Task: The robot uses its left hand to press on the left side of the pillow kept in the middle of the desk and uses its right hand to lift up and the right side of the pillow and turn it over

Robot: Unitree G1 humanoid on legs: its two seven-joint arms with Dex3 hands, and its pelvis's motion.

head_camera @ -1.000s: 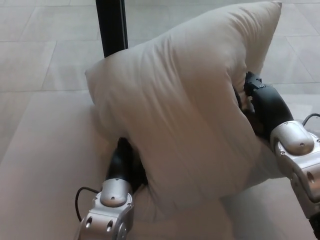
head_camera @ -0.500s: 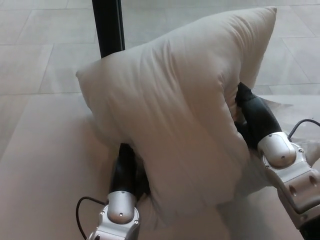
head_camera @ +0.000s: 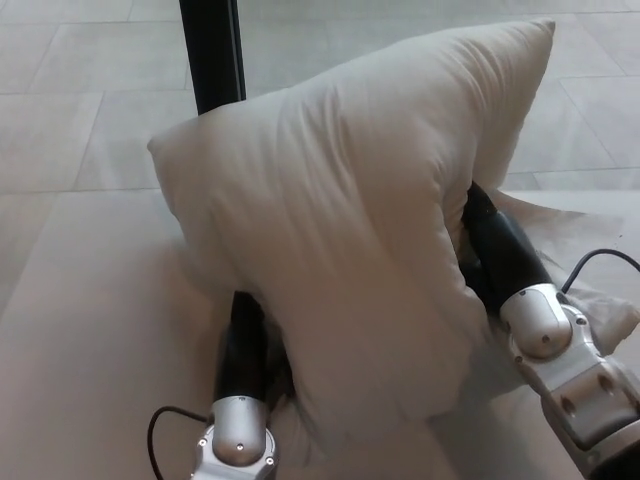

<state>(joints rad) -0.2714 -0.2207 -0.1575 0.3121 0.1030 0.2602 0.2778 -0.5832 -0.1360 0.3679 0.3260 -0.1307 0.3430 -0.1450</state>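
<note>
— Pillow [head_camera: 350, 230] reared up on edge at mid-frame, top corner tipped toward 1 o'clock, lower part resting on the pale surface [head_camera: 90, 330].
— And the left robot hand [head_camera: 245, 345]?
— Tucked under the pillow's lower edge at 7 o'clock; fingers hidden, so cannot tell.
— Right robot hand [head_camera: 495, 250]?
— Pushed in behind the pillow's right side at 4 o'clock; fingers buried, cannot tell either.
— Anything else?
— Black post [head_camera: 212, 55] at 11 o'clock, behind the pillow.
</note>
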